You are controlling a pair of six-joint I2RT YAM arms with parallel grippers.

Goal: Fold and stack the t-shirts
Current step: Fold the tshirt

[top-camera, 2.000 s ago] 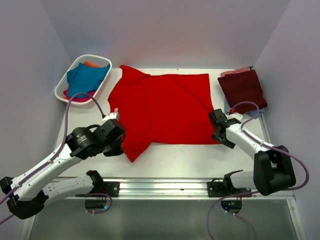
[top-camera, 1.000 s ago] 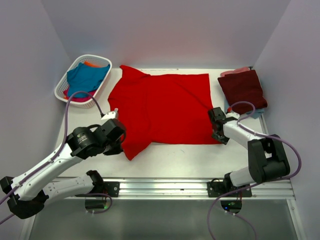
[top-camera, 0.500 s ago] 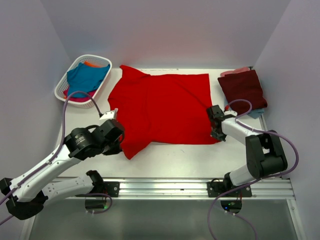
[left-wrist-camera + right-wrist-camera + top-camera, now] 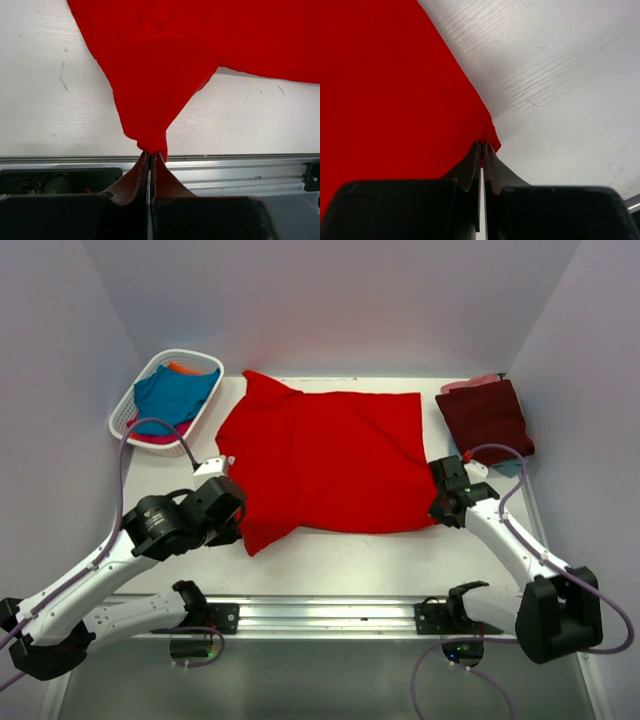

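White table (image 4: 350, 560). Red shirt (image 4: 330, 455) spread flat across the middle, near-left corner bunched to a point at the near edge. White basket (image 4: 122, 418) at far-left corner. Folded maroon shirt (image 4: 485, 418) at far right, with pale blue cloth (image 4: 512, 469) and pink cloth (image 4: 472, 383) edges peeking out beneath it.

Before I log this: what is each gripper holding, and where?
Both pinch the red t-shirt: left gripper its near-left tip, right gripper its near-right corner.
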